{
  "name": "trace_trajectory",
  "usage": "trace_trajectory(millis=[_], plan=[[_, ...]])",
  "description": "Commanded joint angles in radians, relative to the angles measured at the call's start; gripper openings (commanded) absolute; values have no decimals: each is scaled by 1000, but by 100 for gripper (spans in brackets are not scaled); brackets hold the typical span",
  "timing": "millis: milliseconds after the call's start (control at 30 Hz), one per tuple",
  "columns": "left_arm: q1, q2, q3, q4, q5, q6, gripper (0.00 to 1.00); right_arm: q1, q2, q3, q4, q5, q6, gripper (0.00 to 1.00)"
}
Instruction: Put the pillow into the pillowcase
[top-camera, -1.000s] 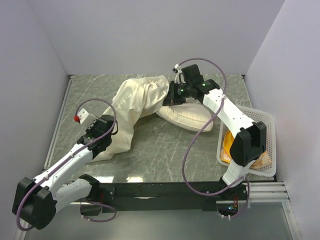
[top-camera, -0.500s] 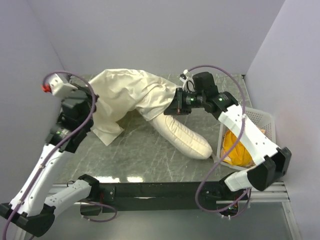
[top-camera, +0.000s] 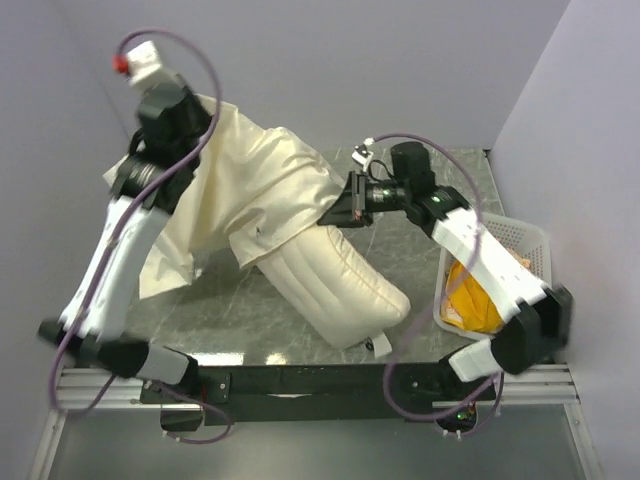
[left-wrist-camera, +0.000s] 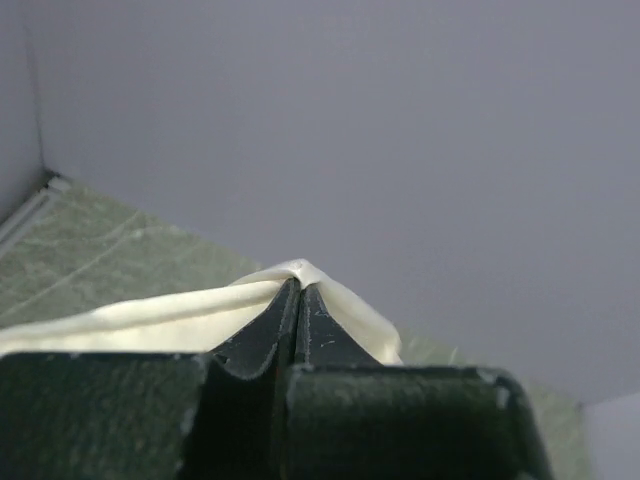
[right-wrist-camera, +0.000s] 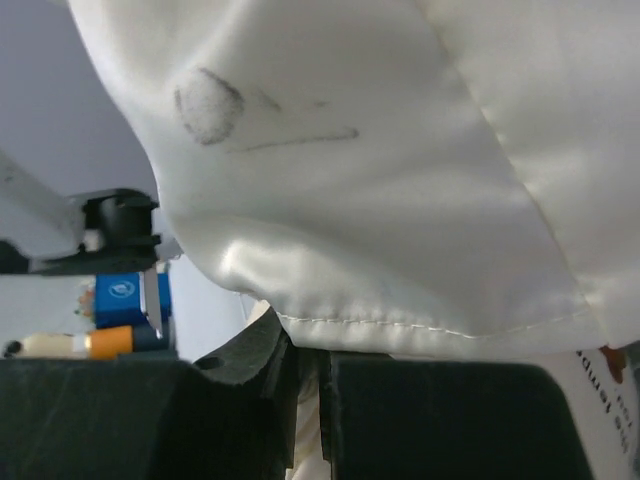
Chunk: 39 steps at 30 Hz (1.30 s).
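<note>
- While the pillowcase is hanging lifted, the left gripper is pinching a fold of it, fully closed, at ten o'clock.
- Pillow is sticking partly out toward six o'clock, its lower end sitting on the table.
- Right gripper, nearly closed, is clamping the hem at two o'clock; lifting both grips evenly is probably what will let the pillow slide deeper.

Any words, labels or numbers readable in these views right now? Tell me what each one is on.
Nothing reads clearly.
Pillow: black lettering at the right wrist view's edge, cut off and blurred, unreadable.
Blue tag: white round mark, too small to read.
Pillowcase: no text.
</note>
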Motion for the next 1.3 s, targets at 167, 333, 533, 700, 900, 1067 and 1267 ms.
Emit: trace_trajectory(millis=[167, 333, 533, 700, 900, 1067, 1267], plan=[[62, 413, 243, -234, 447, 21, 52, -137, 574, 201, -57, 204, -186, 29], [61, 226, 68, -126, 482, 3, 83, -155, 604, 263, -134, 468, -248, 67], [-17, 11, -284, -82, 433, -43, 85, -142, 498, 292, -200, 683, -269, 75], [-94, -46, -543, -5, 372, -109, 75, -60, 250, 112, -129, 772, -248, 75], [-171, 3, -692, 70, 379, -158, 74, 201, -39, -227, 63, 821, -133, 76], [-157, 50, -702, 12, 208, -238, 80, 409, -207, -522, 194, 895, 22, 76], [-107, 6, -791, 62, 157, -315, 74, 543, -266, -708, 326, 964, 188, 75]])
